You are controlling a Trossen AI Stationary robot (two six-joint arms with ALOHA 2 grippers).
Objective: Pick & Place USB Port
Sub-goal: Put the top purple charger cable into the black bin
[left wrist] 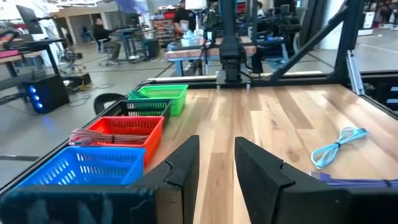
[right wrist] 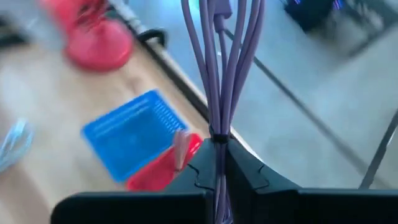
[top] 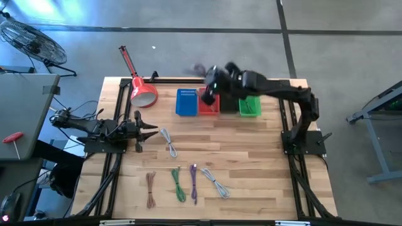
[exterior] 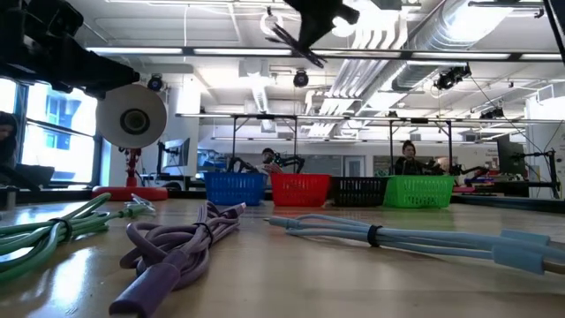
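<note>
**Purple cable held above the red basket**

Four small baskets stand in a row at the far edge of the table [top: 251, 150]: a blue basket [top: 186, 102], a red basket [top: 208, 105], a black basket [left wrist: 144, 107] and a green basket [top: 250, 105]; the left wrist view shows a coil of pinkish cable [left wrist: 102, 137] lying inside the red one, the blue one bare down to its mesh floor, and the contents of the black and green ones cannot be made out; the right end effector [right wrist: 219, 163] hangs over the red basket, its fingers pressed tight on a bundled purple USB cable [right wrist: 219, 68], loops standing up past the pinch; the left end effector [left wrist: 214, 165] rests low over the left side of the table, fingers a narrow gap apart and holding nothing; on the near half of the table lie a brown cable [top: 150, 188], a green cable [top: 178, 184], a second purple cable [top: 193, 182] and two light blue cables [top: 215, 183], [top: 169, 142]; a red lamp [top: 141, 88] sits beside the blue basket.
</note>
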